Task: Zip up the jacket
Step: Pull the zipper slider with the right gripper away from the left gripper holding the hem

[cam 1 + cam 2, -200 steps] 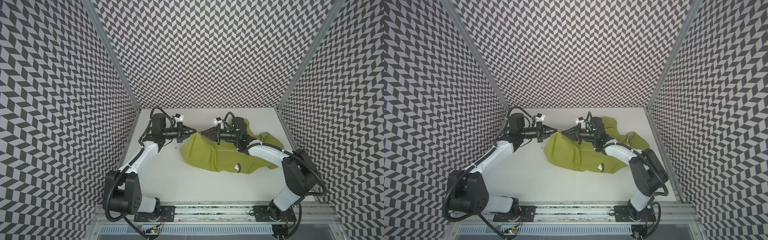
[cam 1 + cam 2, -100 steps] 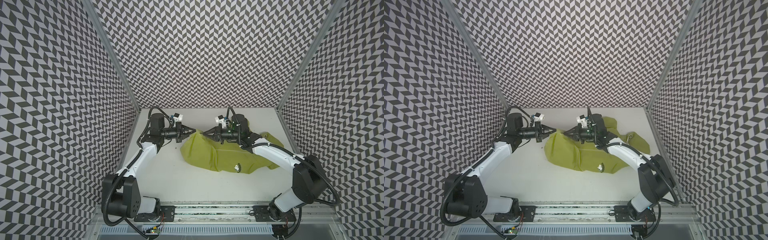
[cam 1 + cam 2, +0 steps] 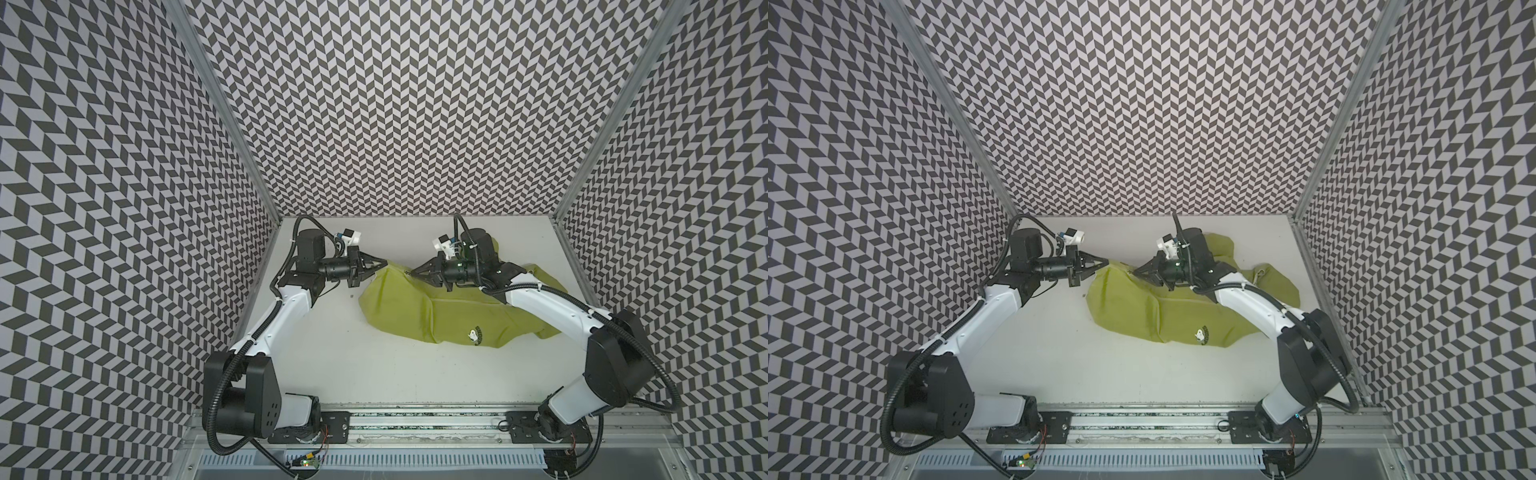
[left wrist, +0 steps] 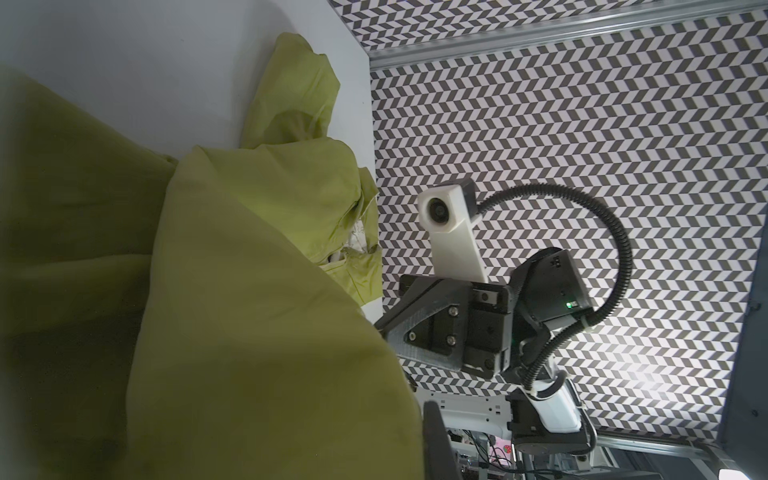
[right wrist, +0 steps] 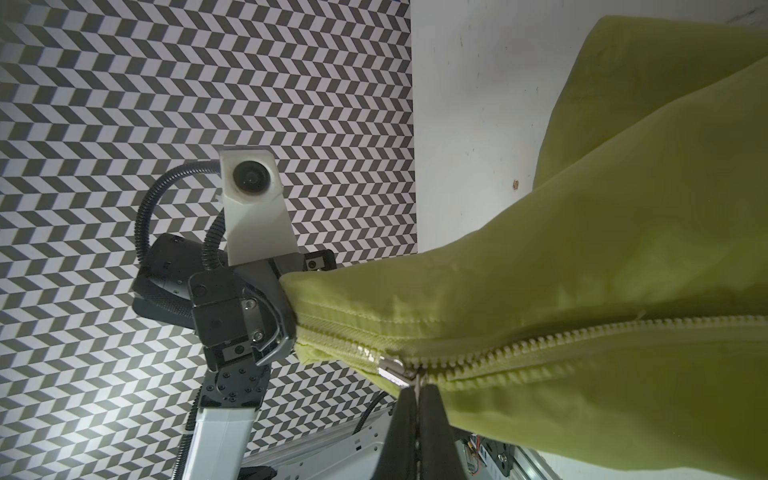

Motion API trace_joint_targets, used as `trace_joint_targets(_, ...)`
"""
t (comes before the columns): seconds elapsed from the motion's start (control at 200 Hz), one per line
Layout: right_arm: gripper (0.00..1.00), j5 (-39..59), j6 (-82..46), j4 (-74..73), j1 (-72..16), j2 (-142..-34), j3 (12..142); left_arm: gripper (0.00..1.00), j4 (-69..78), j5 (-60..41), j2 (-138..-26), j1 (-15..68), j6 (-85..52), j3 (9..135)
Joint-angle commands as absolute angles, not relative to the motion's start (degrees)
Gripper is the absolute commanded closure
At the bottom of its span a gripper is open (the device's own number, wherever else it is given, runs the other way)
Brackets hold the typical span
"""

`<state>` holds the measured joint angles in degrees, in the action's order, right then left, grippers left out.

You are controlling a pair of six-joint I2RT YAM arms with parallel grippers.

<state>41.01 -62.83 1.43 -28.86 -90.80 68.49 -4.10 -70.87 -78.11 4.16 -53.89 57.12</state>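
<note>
Both top views: jacket (image 3: 436,307) heaped green on right rear of tabletop (image 3: 353,374), emblem (image 3: 473,333) face up near front of the heap. Left pincer (image 3: 381,263) closed on the jacket's leftmost tip, raised off the surface. Right pincer (image 3: 414,273) closed just beside it, arm reaching over the jacket. Short span between the two, so zipping judged barely begun. Left wrist view: mostly jacket (image 4: 249,332), own grip spot hidden behind it. Right pincer (image 4: 388,323) poking in at the fold's edge, tip covered. No way to check tension from here. Right wrist view: fingertips (image 5: 399,428) pressed together on the thin zipper pull (image 5: 415,380), slider (image 5: 392,368) near the zipper's bottom end. Left pincer (image 5: 287,326) clamped on the hem corner (image 5: 316,291) right at the zipper's start. Teeth (image 5: 540,353) past the slider seemingly not yet joined, hard to tell. Risks:
- zipper pull slipping from such a narrow pinch if tugged off the track's line
- loose fabric beside the teeth dragged into the slider, jamming it
- hem corner sliding out of the left grip under a hard tug, leaving no counter-hold
- slack or a bend in the track ahead, with the jacket bunched under the right arm, stalling the slider
- whole jacket dragged across the tabletop instead of closing
</note>
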Motion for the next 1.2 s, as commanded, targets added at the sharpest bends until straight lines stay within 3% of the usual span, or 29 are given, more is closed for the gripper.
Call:
trace_joint_targets(0.0, 1.00, 38.83, -56.95, 8.56, -27.85, -89.60, 71.86, 1.00, -9.70, -67.61, -77.17, 3.15, -48.05, 59.92)
trace_joint_targets(0.456, 1.00, 31.24, -39.93, 28.40, -25.49, -91.55, 80.44, 1.00, -25.18, -55.02, -78.22, 2.40, -36.71, 65.25)
trace_joint_targets(1.192, 1.00, 25.98, -34.02, 35.05, -25.08, -92.10, 83.49, 1.00, -34.36, -45.35, -77.09, 2.20, -30.41, 67.10)
